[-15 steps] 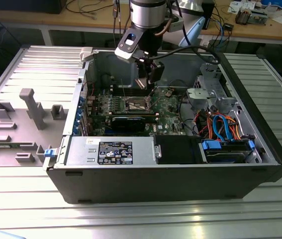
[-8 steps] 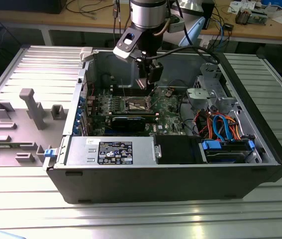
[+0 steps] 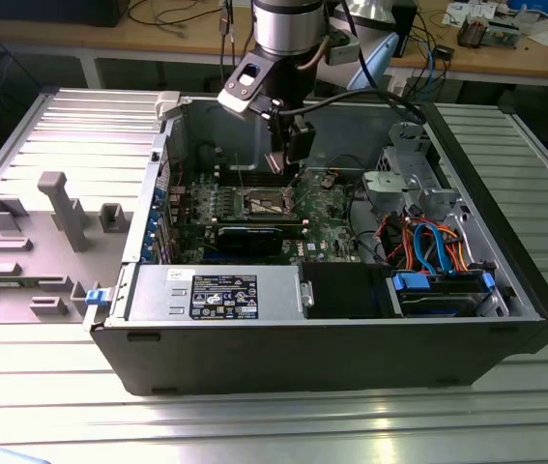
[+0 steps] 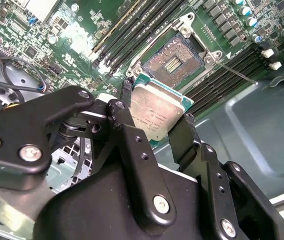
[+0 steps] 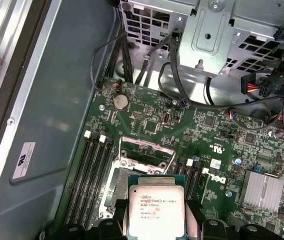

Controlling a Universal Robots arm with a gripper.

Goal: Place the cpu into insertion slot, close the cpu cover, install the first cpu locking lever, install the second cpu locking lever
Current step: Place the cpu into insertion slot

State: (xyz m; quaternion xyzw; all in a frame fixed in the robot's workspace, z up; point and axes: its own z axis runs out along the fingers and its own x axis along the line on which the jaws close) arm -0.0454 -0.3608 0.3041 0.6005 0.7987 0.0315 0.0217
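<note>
Black jointed fingers of the tool (image 4: 157, 102) are closest to the eye in the second wrist view, and they are closed on two opposite edges of the cpu (image 4: 154, 112). The chip has its silver-grey top facing the camera, and a thin green border shows around it. It hangs in the air inside the computer case (image 3: 302, 348), which lies open on the ribbed metal bench (image 3: 254, 425).

Beyond the chip lies the insertion slot (image 4: 174, 62), with a dark centre and a silvery rim, between rows of long black memory slots (image 4: 126, 32). It is bare, and the chip is near it but apart from it, not yet over its middle as I see it. In the first wrist view the cpu cover (image 5: 147, 149) appears to be folded back from the socket. A thin locking lever (image 4: 234, 71) stands out to the side, seemingly released.

So I judge that the first step, placing the chip, is the one in hand, and the cover and both levers are not yet done. For the chip to seat, I think it must be squared with the socket edges, kept level and lowered gently, because the contacts underneath look delicate.
</note>
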